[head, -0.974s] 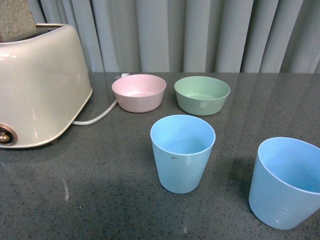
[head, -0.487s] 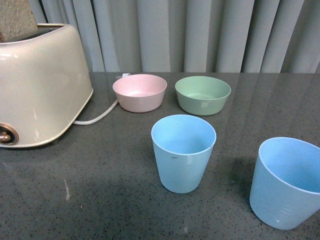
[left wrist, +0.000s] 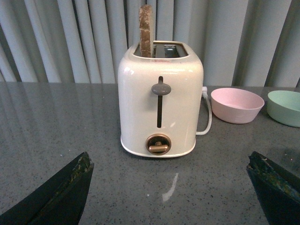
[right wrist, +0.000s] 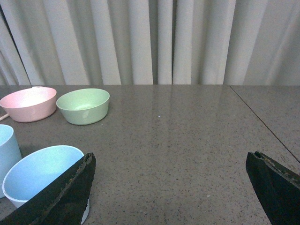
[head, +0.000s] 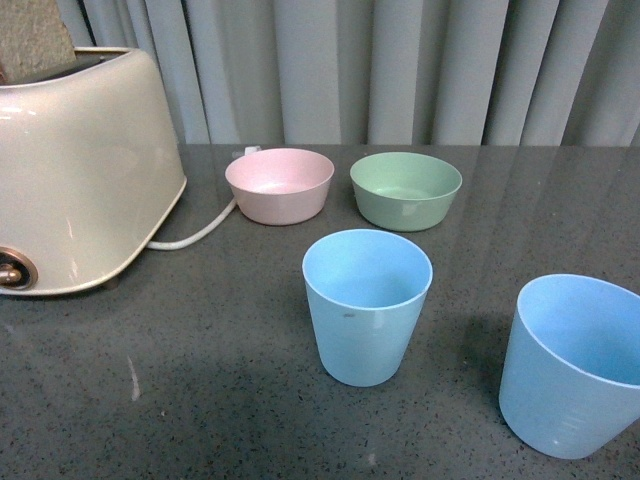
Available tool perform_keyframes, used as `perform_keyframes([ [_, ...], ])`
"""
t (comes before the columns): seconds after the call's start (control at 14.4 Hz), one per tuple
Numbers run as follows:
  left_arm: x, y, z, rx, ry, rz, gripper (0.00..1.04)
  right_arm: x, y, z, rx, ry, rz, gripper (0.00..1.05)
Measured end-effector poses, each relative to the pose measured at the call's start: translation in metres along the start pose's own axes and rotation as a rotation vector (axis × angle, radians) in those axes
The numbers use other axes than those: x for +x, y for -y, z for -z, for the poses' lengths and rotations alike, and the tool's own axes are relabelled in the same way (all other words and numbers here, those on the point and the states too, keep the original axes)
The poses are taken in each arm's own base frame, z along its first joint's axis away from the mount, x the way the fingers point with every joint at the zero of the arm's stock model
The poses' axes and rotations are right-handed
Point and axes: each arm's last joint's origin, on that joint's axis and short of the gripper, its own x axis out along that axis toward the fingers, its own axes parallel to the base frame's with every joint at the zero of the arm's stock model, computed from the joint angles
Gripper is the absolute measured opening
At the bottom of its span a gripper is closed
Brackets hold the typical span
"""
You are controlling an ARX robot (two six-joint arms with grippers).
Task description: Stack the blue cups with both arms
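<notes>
Beyond one tip of the wide-spread right jaws stands a blue cup, partly hidden; left jaws spread too

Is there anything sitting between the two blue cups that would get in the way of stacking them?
Nothing visible. Only bare table lies between the middle blue cup and the right blue cup. The pink bowl and green bowl sit farther back, and the toaster stands off to the left.
</notes>
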Motion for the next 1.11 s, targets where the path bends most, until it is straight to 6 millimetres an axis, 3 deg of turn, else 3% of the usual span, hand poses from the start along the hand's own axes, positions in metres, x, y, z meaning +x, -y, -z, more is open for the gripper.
perform_keyframes([
  [0.42,0.000,0.000,0.000,0.000,0.000,0.000,0.98,0.000,0.000,0.000,0.000,0.000,0.000,0.98],
  [0.56,0.000,0.000,0.000,0.000,0.000,0.000,0.98,0.006,-0.001,-0.015,0.126,0.050,-0.035,0.98],
  [0.7,0.000,0.000,0.000,0.000,0.000,0.000,0.98,0.032,-0.011,-0.062,0.184,0.046,-0.168,0.98],
  [0.77,0.000,0.000,0.000,0.000,0.000,0.000,0.98,0.048,-0.018,-0.072,0.182,-0.023,-0.209,0.98],
  [0.97,0.000,0.000,0.000,0.000,0.000,0.000,0.98,0.090,-0.041,-0.058,0.134,-0.367,-0.259,0.98],
  [1.11,0.000,0.000,0.000,0.000,0.000,0.000,0.98,0.106,-0.048,-0.041,0.083,-0.488,-0.230,0.98],
])
